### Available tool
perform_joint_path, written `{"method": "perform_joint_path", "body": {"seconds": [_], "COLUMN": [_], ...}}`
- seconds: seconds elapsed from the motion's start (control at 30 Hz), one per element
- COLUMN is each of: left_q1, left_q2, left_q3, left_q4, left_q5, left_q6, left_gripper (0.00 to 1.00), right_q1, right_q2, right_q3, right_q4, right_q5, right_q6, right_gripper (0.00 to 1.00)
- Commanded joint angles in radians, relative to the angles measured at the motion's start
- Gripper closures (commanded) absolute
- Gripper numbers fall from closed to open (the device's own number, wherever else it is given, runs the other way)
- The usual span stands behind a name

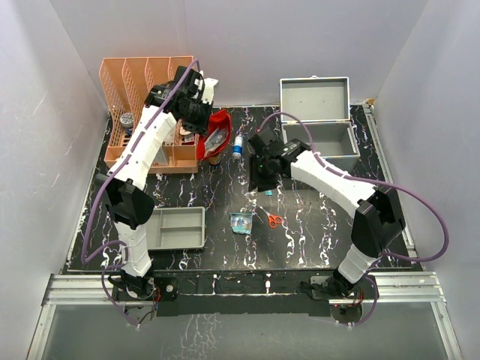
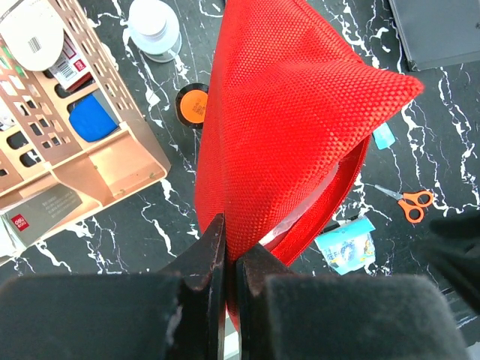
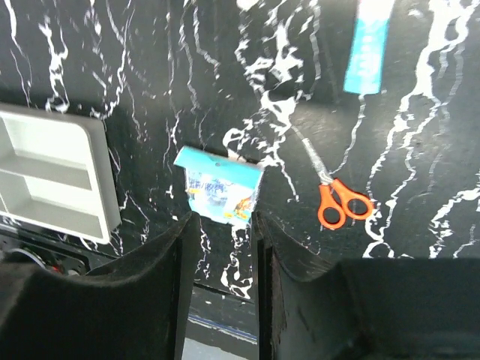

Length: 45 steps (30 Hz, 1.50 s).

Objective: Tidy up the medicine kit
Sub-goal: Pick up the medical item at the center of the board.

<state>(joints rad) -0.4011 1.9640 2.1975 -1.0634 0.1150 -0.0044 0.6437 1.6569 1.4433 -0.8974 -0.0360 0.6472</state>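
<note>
Midway through sorting, by the look of it: the left claw [image 2: 229,241] is clamped on the red pouch [image 2: 292,127] and holds it up at the far left, beside the orange rack [image 1: 146,82]. The right claw [image 3: 225,221] hangs over mid-table with its jaws apart and nothing between them. Nearer the table's front edge lies a blue packet [image 3: 221,191], with orange scissors [image 3: 341,202] just to its right and a teal strip [image 3: 367,45] farther off. The kit [image 1: 315,99] stands at the far right with its lid open, and what can be seen of its inside looks bare. The loose items are probably yet to go in. The next move likely calls for the right claw to drop onto the packet. The packet lies flat, so it would need catching by an edge before the carry to the far right. A grey tray [image 1: 176,227] sits near left, and a small bottle [image 1: 238,146] lies right of the pouch. The table [image 1: 315,247] is black with white veining, shut in by plain white walls, with a metal rail along its near edge.
</note>
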Motion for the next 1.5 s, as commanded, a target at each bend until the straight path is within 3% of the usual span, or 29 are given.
{"method": "perform_joint_path", "body": {"seconds": [0.0, 0.33, 0.93, 1.1, 1.47], "left_q1": [0.008, 0.014, 0.045, 0.051, 0.061], "left_q2": [-0.025, -0.029, -0.078, -0.086, -0.102], "left_q3": [-0.005, -0.024, -0.087, -0.095, -0.104], "left_q4": [-0.01, 0.004, 0.015, 0.018, 0.013], "left_q5": [0.014, 0.016, 0.01, 0.009, 0.012], "left_q6": [-0.013, -0.019, -0.024, -0.023, -0.019], "left_gripper": [1.0, 1.0, 1.0, 1.0, 1.0], "right_q1": [0.094, 0.165, 0.178, 0.181, 0.187], "right_q2": [0.007, -0.012, 0.168, 0.188, 0.269], "right_q3": [0.0, -0.084, -0.047, -0.046, -0.078], "right_q4": [0.037, 0.127, 0.193, 0.206, 0.194], "right_q5": [0.058, -0.01, -0.154, -0.21, -0.168], "right_q6": [-0.037, -0.358, -0.725, -0.806, -0.927], "right_gripper": [0.67, 0.62, 0.56, 0.55, 0.55]}}
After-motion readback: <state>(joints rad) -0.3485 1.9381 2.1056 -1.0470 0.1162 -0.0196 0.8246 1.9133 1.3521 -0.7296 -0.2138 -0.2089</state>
